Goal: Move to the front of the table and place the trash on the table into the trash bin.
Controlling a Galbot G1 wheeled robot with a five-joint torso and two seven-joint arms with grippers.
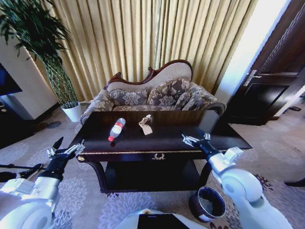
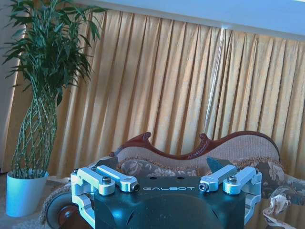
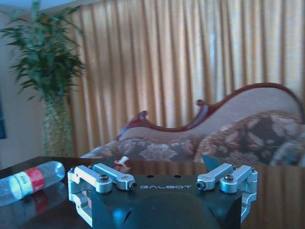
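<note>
The dark glossy table point(image 1: 209, 136) stands right in front of me. On its left half lies a clear plastic bottle point(image 1: 116, 129) with a red label, cap toward me. A crumpled beige paper point(image 1: 145, 125) sits just right of it. My left gripper point(image 1: 69, 146) hovers open off the table's front left corner. My right gripper point(image 1: 195, 138) is open over the table's front right part. The right wrist view looks past the open right gripper point(image 3: 161, 162) to the bottle point(image 3: 28, 181) and paper point(image 3: 123, 164). The dark trash bin point(image 1: 207, 204) stands on the carpet at the lower right, beside my right arm.
A patterned sofa point(image 1: 157, 95) with a carved wooden back stands behind the table, against gold curtains. A tall plant in a white pot point(image 1: 72, 112) is at the back left. A dark door point(image 1: 271, 86) is on the right. In the left wrist view the paper point(image 2: 276, 210) lies beyond the left gripper point(image 2: 162, 164).
</note>
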